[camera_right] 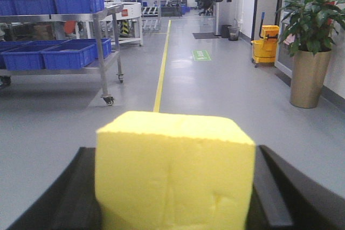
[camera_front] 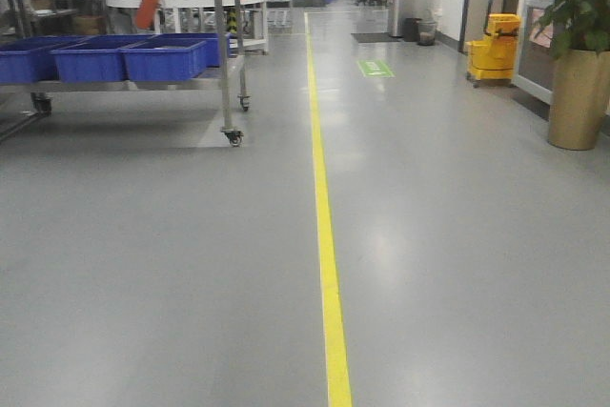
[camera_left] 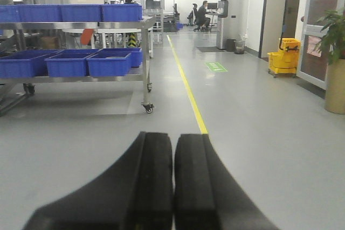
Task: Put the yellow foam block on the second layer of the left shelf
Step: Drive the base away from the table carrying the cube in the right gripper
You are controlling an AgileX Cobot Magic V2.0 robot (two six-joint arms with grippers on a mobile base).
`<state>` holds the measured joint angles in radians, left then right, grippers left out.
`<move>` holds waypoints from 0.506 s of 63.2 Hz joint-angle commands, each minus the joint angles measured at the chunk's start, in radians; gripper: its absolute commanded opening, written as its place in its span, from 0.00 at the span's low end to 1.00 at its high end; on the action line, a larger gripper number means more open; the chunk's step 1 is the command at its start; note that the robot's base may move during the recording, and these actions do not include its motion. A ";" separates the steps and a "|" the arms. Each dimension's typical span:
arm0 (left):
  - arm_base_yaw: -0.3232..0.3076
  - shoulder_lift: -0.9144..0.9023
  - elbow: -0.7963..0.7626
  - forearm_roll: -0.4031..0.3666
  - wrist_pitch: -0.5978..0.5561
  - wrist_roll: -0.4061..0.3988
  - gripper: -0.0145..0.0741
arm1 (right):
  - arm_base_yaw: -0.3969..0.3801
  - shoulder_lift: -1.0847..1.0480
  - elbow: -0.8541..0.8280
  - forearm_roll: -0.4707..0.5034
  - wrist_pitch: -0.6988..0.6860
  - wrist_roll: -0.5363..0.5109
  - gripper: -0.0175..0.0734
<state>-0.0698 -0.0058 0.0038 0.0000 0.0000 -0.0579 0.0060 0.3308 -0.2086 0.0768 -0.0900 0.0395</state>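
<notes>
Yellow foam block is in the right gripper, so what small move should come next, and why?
Probably drive forward and left toward the shelf. The yellow foam block sits clamped between the right fingers, while the shelf stands ahead on the left, some way off across the floor.

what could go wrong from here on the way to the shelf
The yellow foam block is clamped in the right pincer; soft foam may slip during the drive.
The shelf stands on wheels, so a bump could roll it.
Blue bins crowd its layers, leaving little room.
</notes>
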 commanded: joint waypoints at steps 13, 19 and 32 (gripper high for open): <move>-0.001 -0.017 0.027 -0.006 -0.080 -0.003 0.30 | -0.006 0.009 -0.030 -0.010 -0.086 -0.013 0.72; -0.001 -0.017 0.027 -0.006 -0.080 -0.003 0.30 | -0.006 0.009 -0.030 -0.010 -0.086 -0.013 0.72; -0.001 -0.017 0.027 -0.006 -0.080 -0.003 0.30 | -0.006 0.009 -0.030 -0.010 -0.086 -0.013 0.72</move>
<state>-0.0698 -0.0058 0.0038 0.0000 0.0000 -0.0579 0.0060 0.3308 -0.2086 0.0768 -0.0900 0.0395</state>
